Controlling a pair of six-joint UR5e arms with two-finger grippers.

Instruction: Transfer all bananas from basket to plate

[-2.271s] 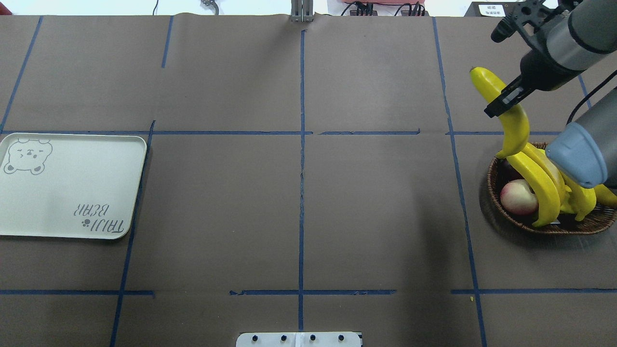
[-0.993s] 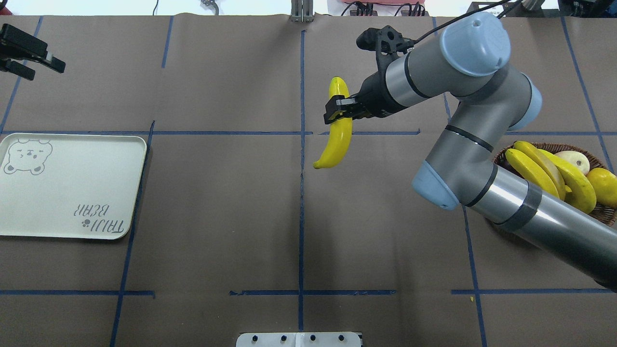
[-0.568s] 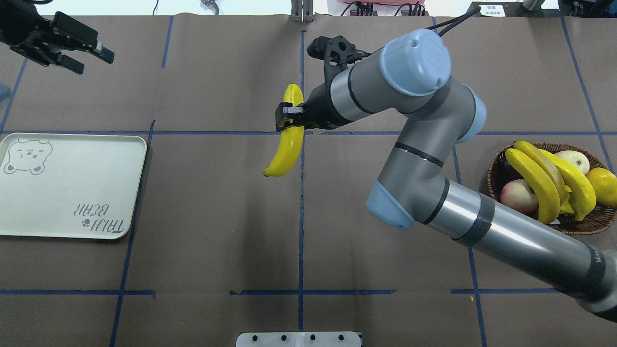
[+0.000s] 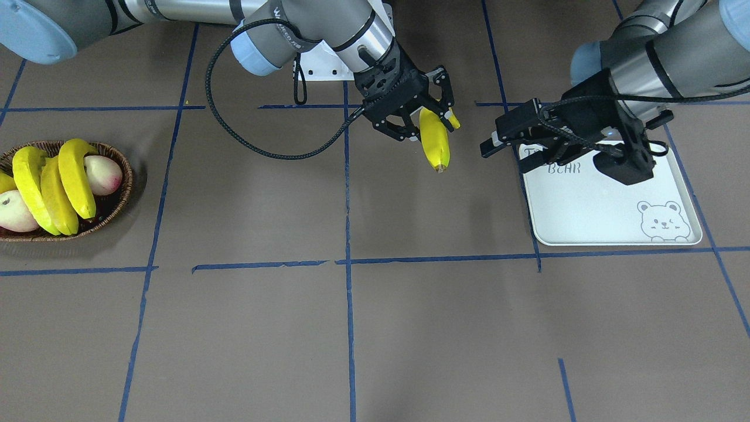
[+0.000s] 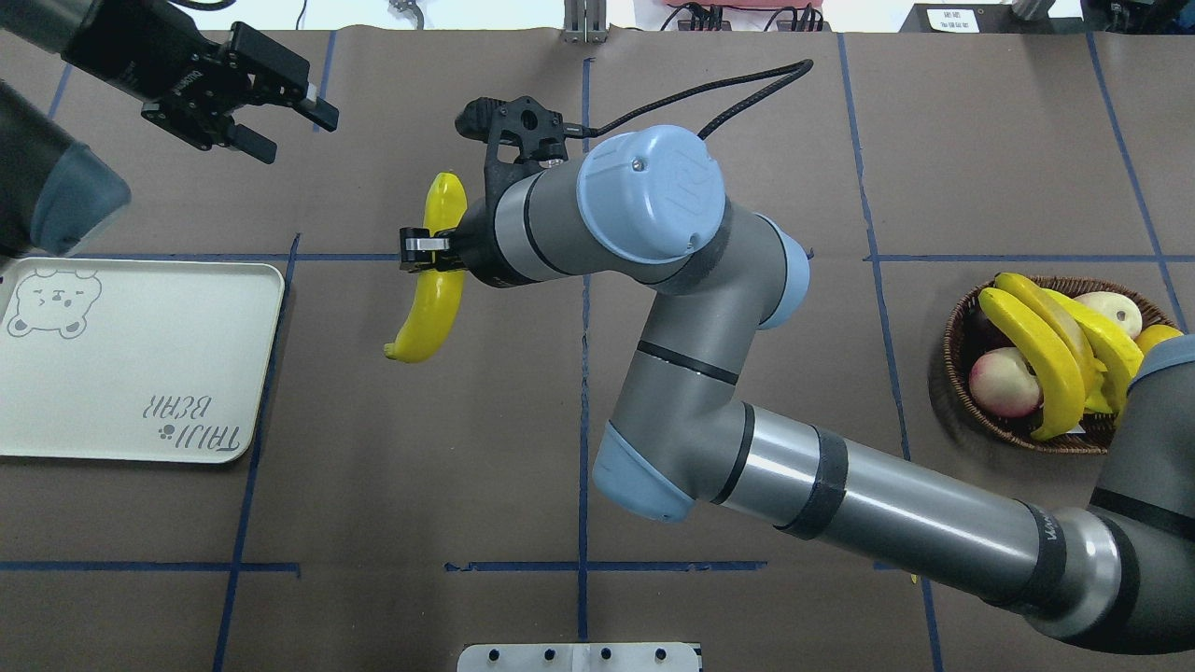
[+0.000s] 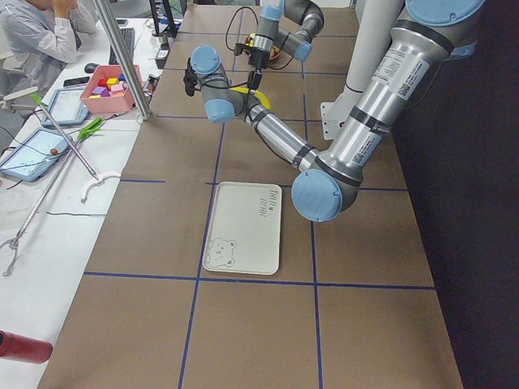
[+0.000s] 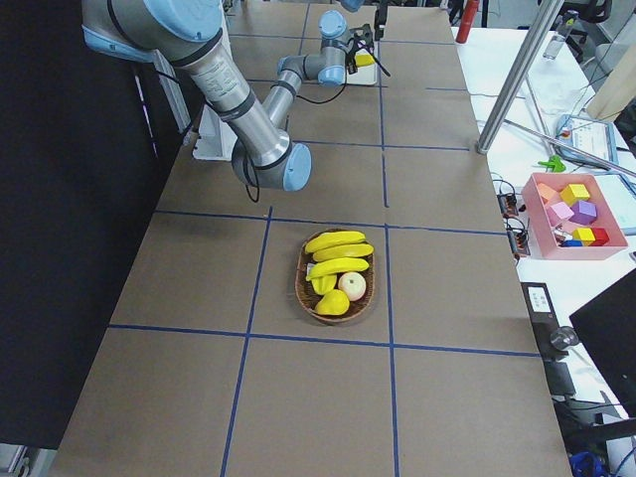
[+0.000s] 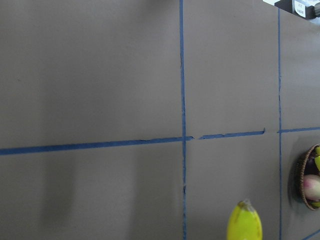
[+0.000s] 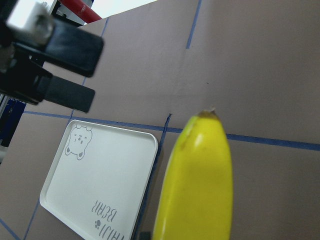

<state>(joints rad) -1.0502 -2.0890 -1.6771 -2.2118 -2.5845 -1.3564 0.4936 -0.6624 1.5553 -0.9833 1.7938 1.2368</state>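
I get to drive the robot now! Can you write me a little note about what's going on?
Right gripper: shut on one banana, held in the air between the table's middle and the plate.
Left gripper: open, empty, hovering near the plate.
Done: nothing is on the plate yet.
Left to do: set this banana on the plate, then move the three bananas from the basket.
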